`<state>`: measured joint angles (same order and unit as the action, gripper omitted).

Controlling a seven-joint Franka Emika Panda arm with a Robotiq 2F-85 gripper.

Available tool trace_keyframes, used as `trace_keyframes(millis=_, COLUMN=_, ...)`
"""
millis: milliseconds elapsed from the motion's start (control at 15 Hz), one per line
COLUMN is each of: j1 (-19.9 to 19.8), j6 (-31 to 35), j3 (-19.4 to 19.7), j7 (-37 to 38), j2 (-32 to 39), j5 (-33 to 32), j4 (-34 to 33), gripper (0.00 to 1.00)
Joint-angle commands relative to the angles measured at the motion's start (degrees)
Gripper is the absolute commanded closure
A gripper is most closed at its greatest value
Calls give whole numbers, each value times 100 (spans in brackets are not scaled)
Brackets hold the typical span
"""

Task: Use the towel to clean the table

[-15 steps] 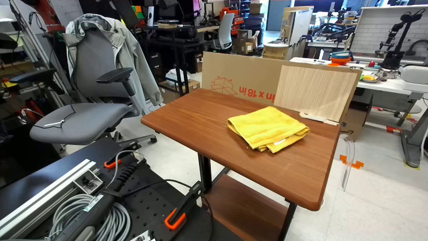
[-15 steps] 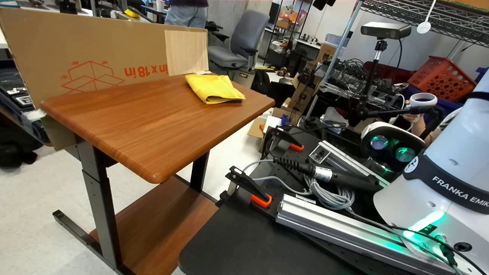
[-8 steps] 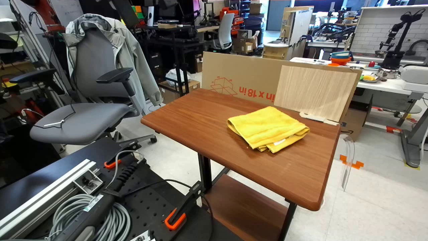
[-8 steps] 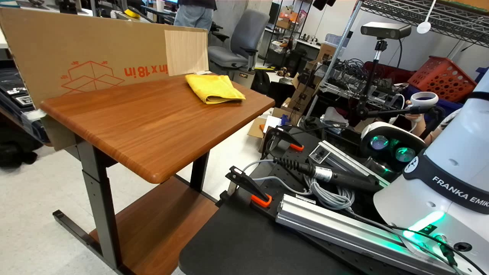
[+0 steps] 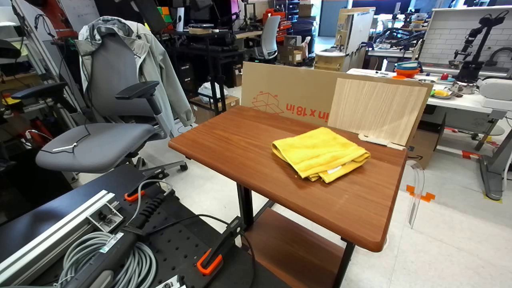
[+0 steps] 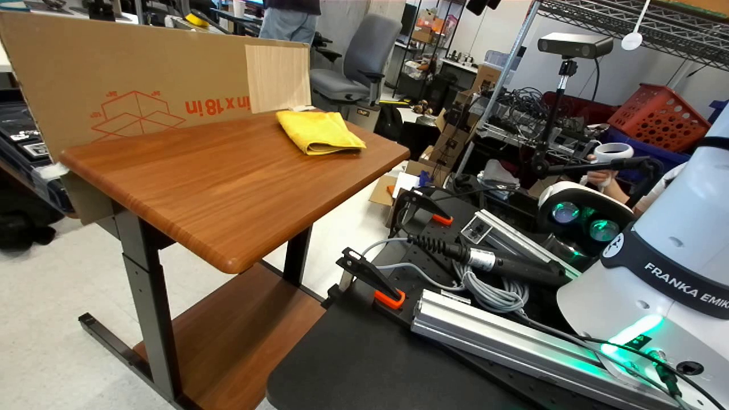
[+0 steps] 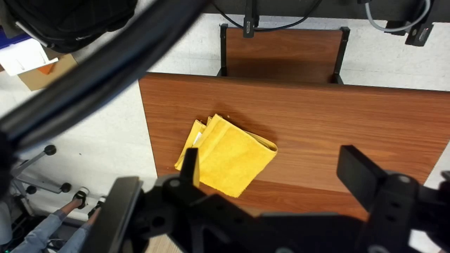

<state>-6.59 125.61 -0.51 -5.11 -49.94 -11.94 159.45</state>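
Note:
A folded yellow towel with a white tag lies on the brown wooden table. The towel shows in both exterior views (image 5: 320, 154) (image 6: 319, 134), toward one end of the table (image 5: 236, 136) (image 6: 216, 176). In the wrist view the towel (image 7: 235, 154) lies left of centre on the table (image 7: 334, 123), below my gripper. My gripper (image 7: 270, 156) is open and empty, its black fingers wide apart. The left finger overlaps the towel's edge in the picture; the gripper looks well above the table. The gripper is out of view in both exterior views.
A cardboard sheet (image 6: 68, 80) with a light wood panel (image 5: 376, 108) stands along the table's far edge. The black base bench (image 6: 353, 353) holds clamps (image 5: 210, 262), an aluminium bar and coiled cable. A grey chair (image 5: 100, 144) stands near the table.
The towel and table have not moved. In an exterior view, a hand with a white ring-shaped controller behind the arm has shifted left. The person at the back has shifted slightly right.

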Motion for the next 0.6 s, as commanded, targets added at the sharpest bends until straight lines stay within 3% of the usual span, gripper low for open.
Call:
trace_keyframes(millis=0, j1=394, j6=-204, j3=288, j7=-431, j2=592, j5=175, j4=-392, gripper=0)
trace_keyframes(millis=267, j1=845, j6=156, j3=960, j7=-1150, j2=1843, j5=851, j4=-978, gripper=0)
trace_keyframes(millis=533, j1=941, j6=-187, j3=1592, j7=-1689, j2=3162, j5=1944, j4=-1869, gripper=0)
